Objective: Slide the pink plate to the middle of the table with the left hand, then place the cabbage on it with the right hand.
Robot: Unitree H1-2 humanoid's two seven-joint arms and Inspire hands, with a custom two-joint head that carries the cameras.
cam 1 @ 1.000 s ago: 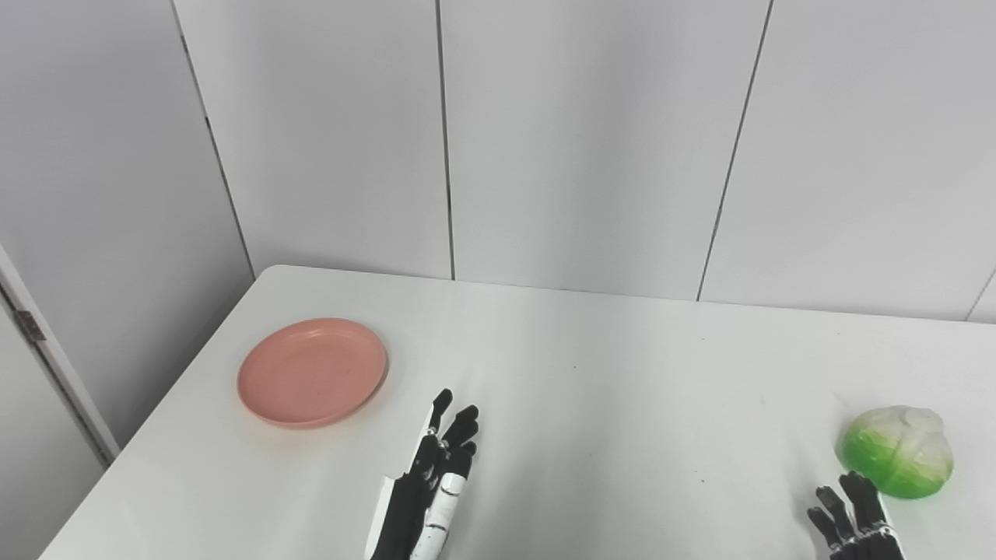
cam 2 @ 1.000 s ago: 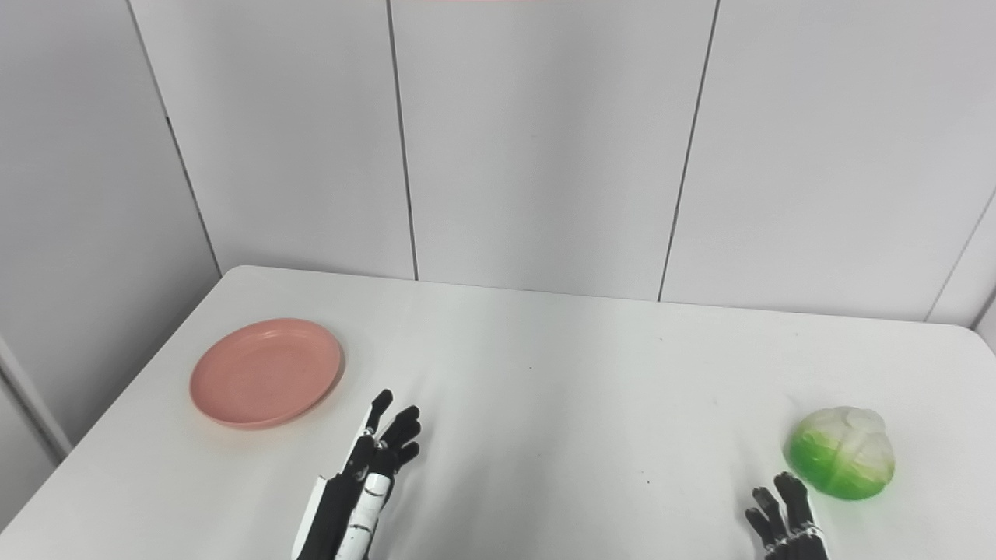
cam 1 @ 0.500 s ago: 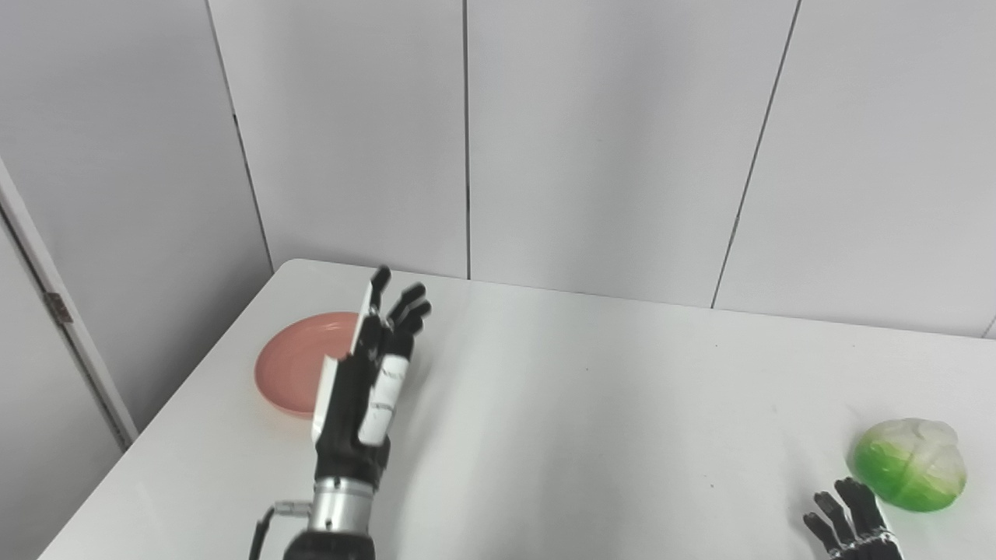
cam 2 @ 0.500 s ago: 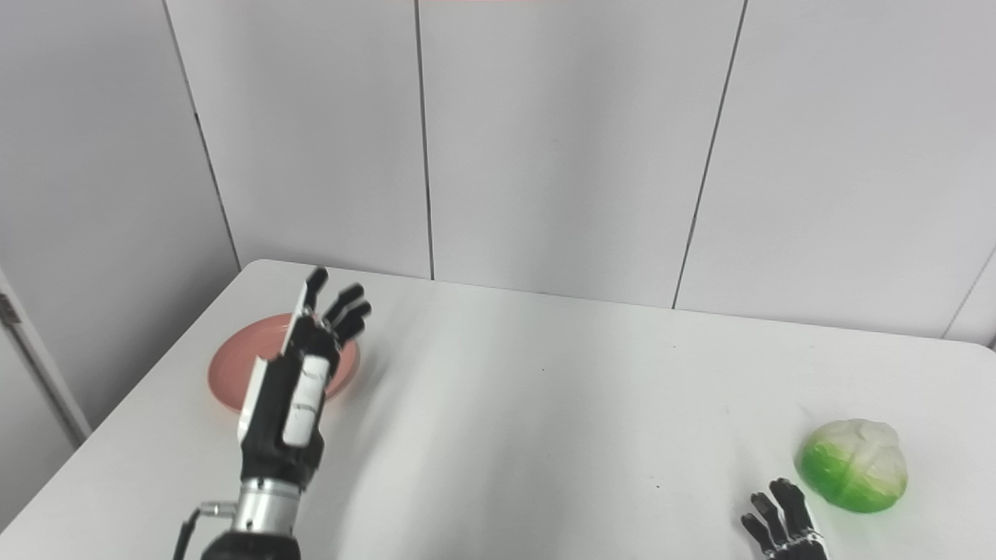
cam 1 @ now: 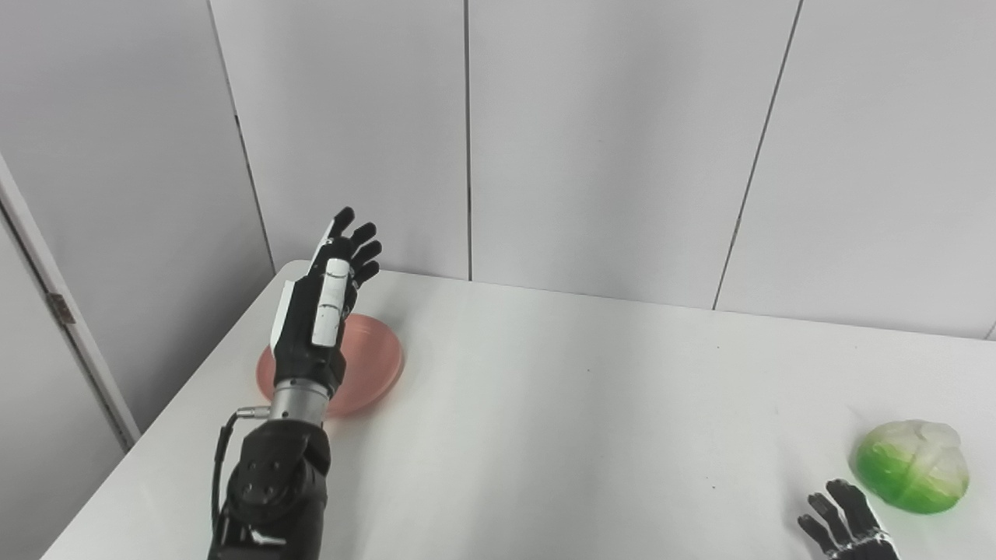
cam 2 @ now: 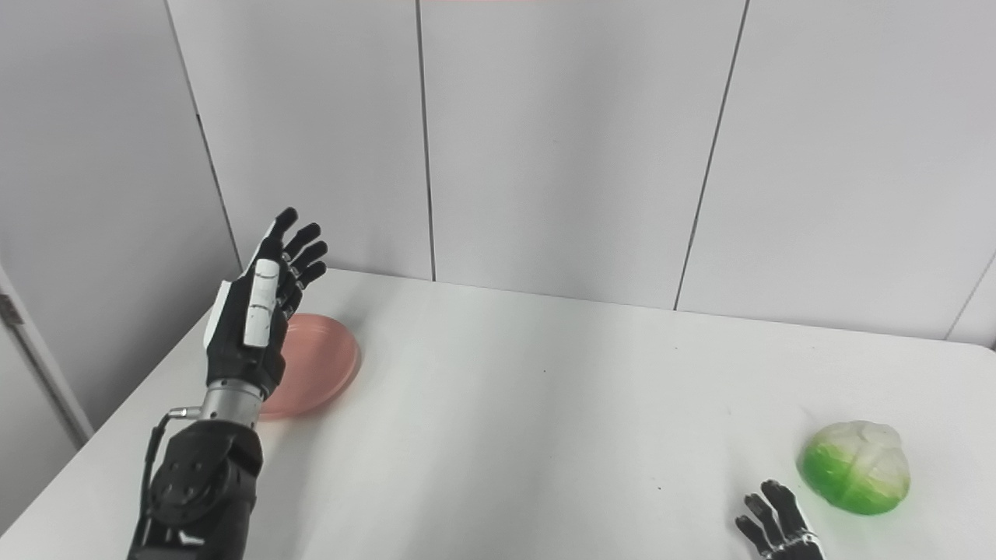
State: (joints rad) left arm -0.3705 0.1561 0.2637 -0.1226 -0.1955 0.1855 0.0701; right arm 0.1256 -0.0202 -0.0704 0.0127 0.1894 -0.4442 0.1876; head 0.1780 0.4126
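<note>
Left eye view puts the left robot hand (cam 1: 323, 311) in the left-centre of the frame, raised above the bench (cam 1: 560, 404) with its fingers (cam 1: 354, 241) straight and spread, holding nothing. A second ago it lay low near the bottom edge, right of the pink plate (cam 1: 373, 362); it has since swung up and leftward, so that it now stands in front of the plate and hides the plate's left half. Whether any part of the wrist touches the plate cannot be told, though the hand looks well above it.

The plate sits at the left end of the bench near the far corner, apparently where it was before once the camera's own shift is allowed for. So the slide has not begun; the reach looks like positioning on the plate's far or outer side, from where a push toward the middle would work.

At the lower right, the cabbage (cam 1: 912, 465) rests on the bench. Just beside it, the right robot hand (cam 1: 844, 521) shows only fingers at the bottom edge, spread apart and empty, not touching the cabbage. It has barely moved and appears to be waiting its turn.
</note>
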